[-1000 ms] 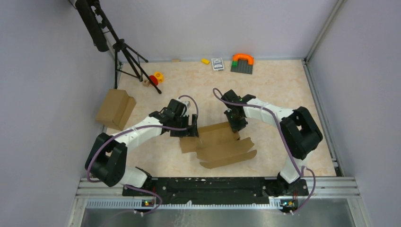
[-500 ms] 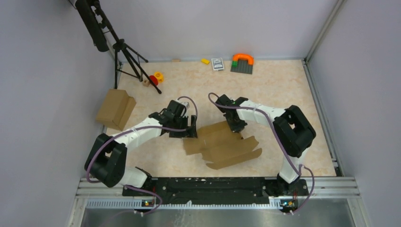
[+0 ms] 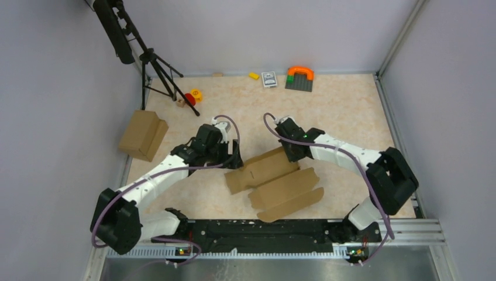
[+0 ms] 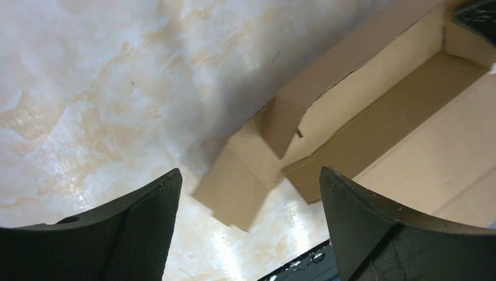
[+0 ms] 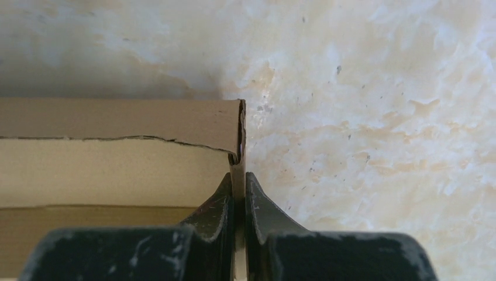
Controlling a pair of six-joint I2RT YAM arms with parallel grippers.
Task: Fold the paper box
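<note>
paper box (image 3: 275,178): mid-table, nearer near edge | left gripper (image 4: 248,174): fingers wide apart, empty | right gripper (image 5: 238,193): clamped on box wall

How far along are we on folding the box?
Early on. Done: the far long wall of the paper box looks raised; near panels lie flat. In hand: right gripper, jaws shut on an end flap; left gripper open over the other end. Left: remaining walls and closing.

Left tool (image 3: 236,162), seemingly apart, and right tool (image 3: 290,157) flank the paper box (image 3: 275,181).
</note>
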